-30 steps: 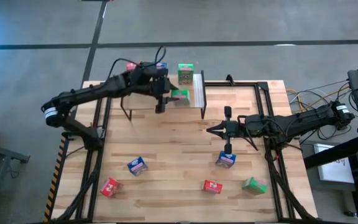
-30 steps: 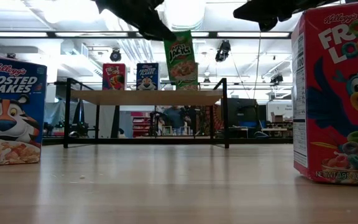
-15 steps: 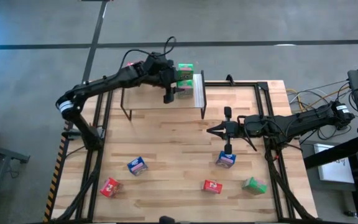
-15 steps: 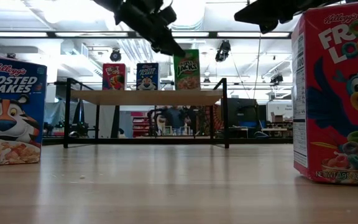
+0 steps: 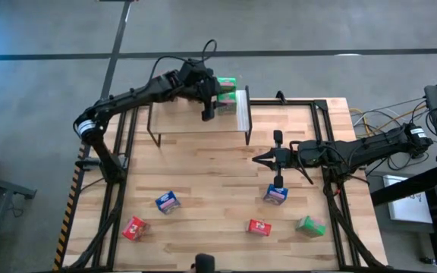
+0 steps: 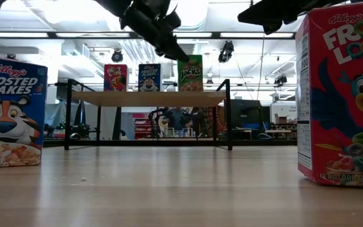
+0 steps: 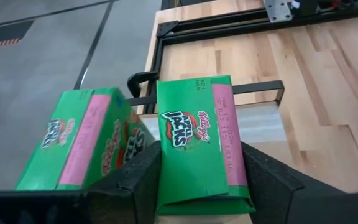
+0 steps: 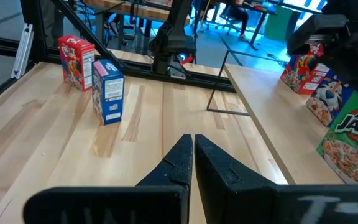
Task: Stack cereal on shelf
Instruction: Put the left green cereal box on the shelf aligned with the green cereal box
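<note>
Left gripper (image 7: 201,180) carries its clamped green box (image 7: 197,143) further over the shelf (image 5: 196,121), now just beside another green box (image 7: 82,146); right gripper (image 8: 193,163) waits shut, well apart.

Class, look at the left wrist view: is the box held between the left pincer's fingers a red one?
No: the left pincer grips a green cereal box, with another green box beside it.
</note>
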Motion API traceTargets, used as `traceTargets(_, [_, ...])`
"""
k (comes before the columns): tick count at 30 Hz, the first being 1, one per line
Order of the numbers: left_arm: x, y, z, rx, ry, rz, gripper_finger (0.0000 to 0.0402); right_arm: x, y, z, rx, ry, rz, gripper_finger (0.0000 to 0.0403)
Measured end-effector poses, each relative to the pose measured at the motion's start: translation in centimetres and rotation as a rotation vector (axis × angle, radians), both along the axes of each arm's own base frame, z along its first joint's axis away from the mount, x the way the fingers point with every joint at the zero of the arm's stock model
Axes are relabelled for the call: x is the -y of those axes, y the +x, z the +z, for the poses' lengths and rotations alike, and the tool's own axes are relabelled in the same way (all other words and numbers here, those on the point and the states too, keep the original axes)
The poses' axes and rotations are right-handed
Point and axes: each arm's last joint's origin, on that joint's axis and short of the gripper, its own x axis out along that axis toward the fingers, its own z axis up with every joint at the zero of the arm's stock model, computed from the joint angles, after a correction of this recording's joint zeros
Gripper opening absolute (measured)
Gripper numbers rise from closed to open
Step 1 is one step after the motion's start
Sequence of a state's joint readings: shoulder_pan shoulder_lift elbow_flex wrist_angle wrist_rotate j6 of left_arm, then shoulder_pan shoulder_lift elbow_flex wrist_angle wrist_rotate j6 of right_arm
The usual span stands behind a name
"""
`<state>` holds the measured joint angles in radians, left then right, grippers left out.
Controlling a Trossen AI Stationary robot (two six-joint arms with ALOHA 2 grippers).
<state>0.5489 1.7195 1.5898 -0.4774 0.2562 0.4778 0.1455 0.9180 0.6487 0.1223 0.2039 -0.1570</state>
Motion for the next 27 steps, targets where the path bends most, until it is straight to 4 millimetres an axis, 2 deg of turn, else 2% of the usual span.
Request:
traceTargets(16, [-0.3, 0.1, -0.4, -0.006, 0.002, 0.005, 0.023, 0.0, 0.0, 0.0, 0.001, 0.003, -0.006, 0.0009])
traceTargets(27, [0.9, -1.8, 2.7, -0.003, 0.032, -0.013, 0.024, 0.1, 0.0, 0.2, 0.019, 0.007, -0.013, 0.0009])
